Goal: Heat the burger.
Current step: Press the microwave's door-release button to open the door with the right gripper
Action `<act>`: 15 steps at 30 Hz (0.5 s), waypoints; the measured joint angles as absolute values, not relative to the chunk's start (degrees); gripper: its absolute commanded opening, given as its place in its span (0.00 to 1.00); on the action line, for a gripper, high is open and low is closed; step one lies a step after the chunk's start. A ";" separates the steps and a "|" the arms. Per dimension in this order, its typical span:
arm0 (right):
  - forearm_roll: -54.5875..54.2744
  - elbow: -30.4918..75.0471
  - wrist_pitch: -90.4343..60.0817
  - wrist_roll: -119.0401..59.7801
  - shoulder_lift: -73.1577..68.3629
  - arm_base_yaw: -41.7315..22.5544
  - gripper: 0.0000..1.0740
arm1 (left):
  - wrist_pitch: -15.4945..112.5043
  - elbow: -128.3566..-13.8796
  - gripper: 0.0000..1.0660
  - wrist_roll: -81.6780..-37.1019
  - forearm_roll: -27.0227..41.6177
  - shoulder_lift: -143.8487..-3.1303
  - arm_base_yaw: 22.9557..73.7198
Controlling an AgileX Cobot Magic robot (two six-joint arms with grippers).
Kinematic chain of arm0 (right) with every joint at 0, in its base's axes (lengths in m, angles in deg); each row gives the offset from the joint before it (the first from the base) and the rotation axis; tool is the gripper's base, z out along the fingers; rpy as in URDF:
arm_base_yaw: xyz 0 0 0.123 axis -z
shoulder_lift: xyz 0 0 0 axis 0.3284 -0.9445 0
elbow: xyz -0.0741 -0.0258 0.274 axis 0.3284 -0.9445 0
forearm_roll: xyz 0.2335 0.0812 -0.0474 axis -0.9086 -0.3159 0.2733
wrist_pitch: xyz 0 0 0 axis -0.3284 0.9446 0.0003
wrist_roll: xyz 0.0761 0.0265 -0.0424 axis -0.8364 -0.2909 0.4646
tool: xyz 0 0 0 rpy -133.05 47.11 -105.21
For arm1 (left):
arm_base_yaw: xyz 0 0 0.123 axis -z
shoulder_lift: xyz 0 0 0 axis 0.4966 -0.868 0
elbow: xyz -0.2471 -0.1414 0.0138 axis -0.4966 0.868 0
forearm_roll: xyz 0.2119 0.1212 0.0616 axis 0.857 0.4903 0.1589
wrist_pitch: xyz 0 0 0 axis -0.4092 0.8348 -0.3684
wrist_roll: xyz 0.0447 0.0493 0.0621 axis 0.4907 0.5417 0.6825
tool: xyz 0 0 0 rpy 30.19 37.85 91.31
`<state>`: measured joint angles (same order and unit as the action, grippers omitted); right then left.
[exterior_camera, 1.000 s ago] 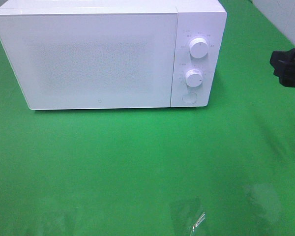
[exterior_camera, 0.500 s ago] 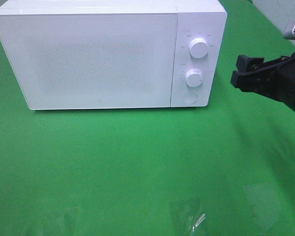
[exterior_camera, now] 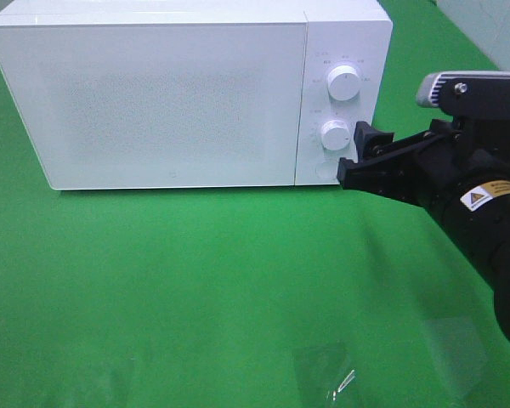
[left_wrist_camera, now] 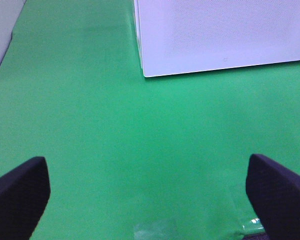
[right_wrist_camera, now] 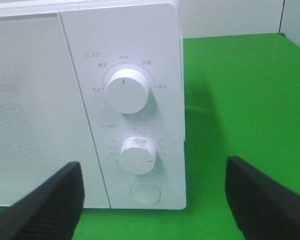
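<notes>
The burger is out of view in every frame. A white microwave stands at the back of the green table with its door closed. My right gripper hangs open right in front of the control panel's lower right corner, near the lower knob and the round button. The right wrist view shows the upper knob, the lower knob and the button between the spread fingers of that gripper. My left gripper is open over bare green cloth, with the microwave ahead of it.
A scrap of clear plastic film lies near the table's front edge. A pale wall borders the table at the back right. The green cloth covers the whole table in front of the microwave.
My right arm has come in from the right edge and moved left, so its open gripper now sits close to the microwave's control panel. The microwave has not moved.
</notes>
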<state>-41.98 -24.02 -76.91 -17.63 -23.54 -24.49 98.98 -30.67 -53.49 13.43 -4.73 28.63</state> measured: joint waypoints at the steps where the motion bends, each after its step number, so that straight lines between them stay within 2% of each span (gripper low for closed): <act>1: -41.98 -24.02 -76.91 -17.63 -23.54 -24.49 0.71 | 98.98 -30.67 0.94 -53.49 13.43 -4.73 28.63; 6: -45.94 -24.02 -78.86 -17.63 -25.95 -29.81 0.71 | 98.98 -30.67 0.94 -53.49 13.43 -4.73 28.63; 15: -48.23 -24.02 -80.64 -17.68 -27.95 -34.74 0.71 | 98.98 -30.67 0.94 -53.49 13.43 -4.73 28.63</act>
